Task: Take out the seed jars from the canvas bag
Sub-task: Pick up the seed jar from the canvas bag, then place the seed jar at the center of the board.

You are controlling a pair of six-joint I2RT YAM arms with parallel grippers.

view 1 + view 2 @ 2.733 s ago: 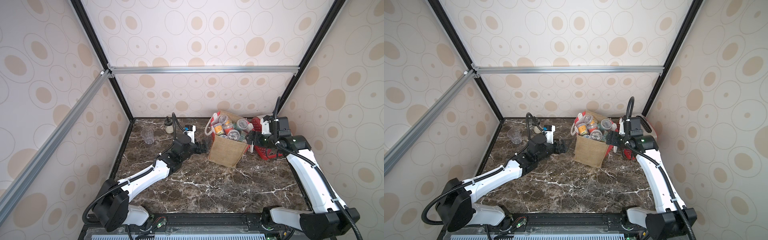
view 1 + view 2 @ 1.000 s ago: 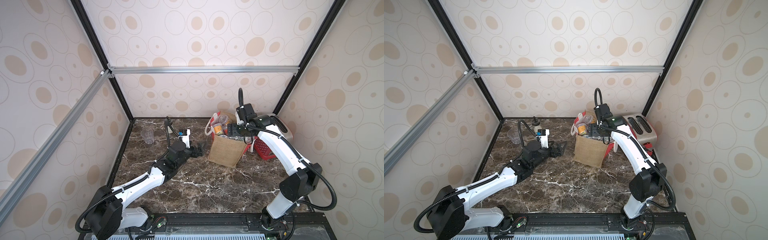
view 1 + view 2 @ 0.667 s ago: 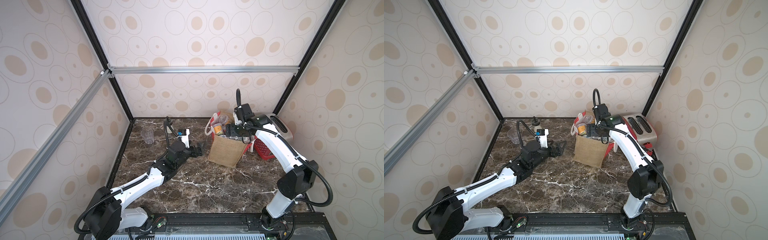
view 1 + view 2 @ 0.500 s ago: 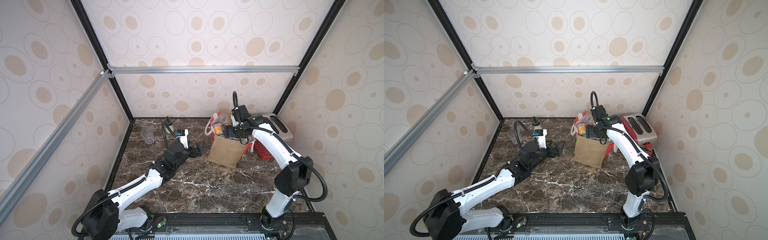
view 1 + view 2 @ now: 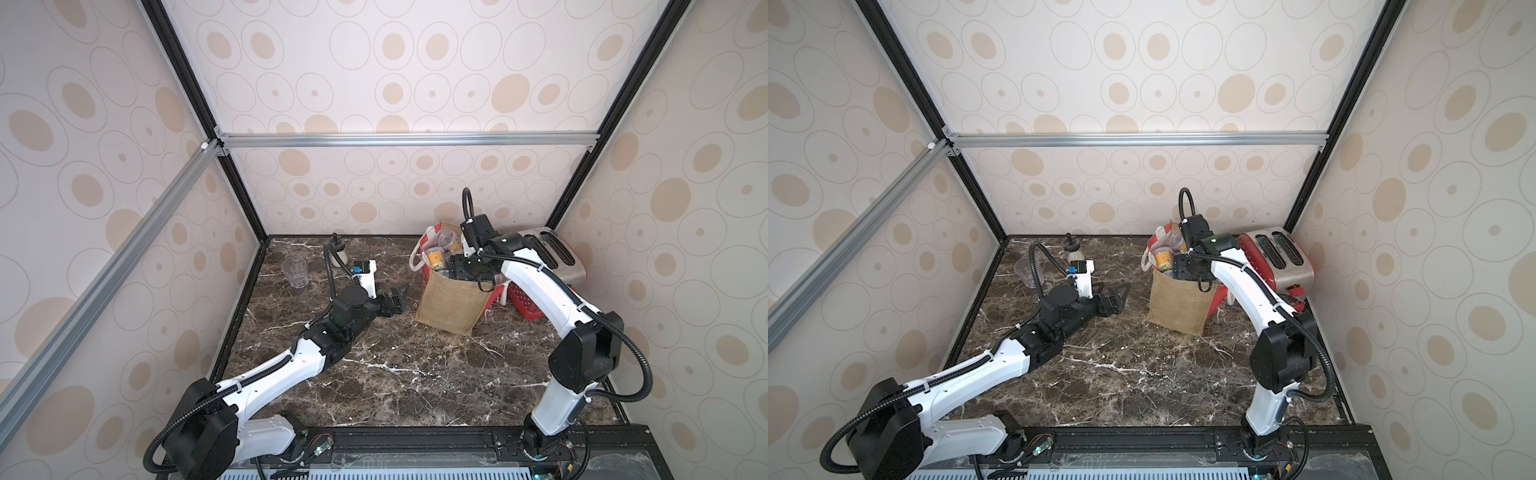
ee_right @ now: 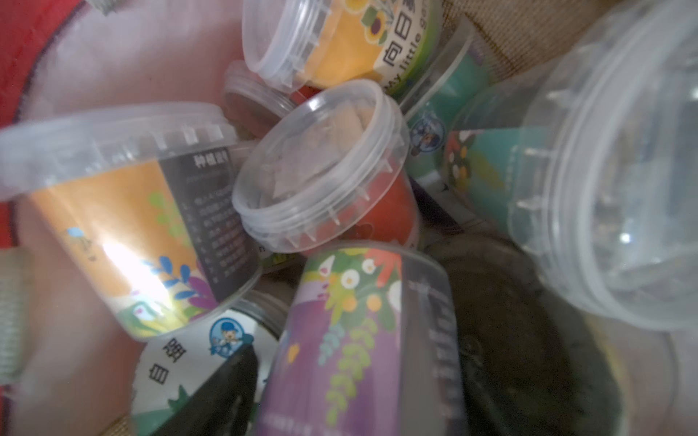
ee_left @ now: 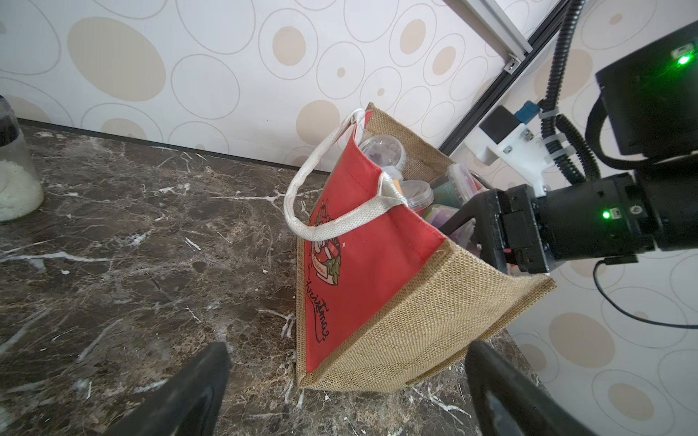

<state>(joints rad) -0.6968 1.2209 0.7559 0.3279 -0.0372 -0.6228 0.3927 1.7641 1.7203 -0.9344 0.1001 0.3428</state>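
The canvas bag (image 5: pixel 451 303) stands at 1 o'clock on the table (image 5: pixel 415 374), seed jars (image 6: pixel 321 166) inside. The right gripper (image 5: pixel 459 266) sits in its mouth; it is mostly open, but whether it is closing or grips a jar cannot be determined. The left gripper (image 5: pixel 397 297), at the bag's 9 o'clock, is spread wide, empty.

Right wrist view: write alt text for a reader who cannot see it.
Close-up into the canvas bag: a jumble of clear plastic seed jars with colourful labels lying at all angles. A purple-labelled jar is nearest, beside one black gripper finger.
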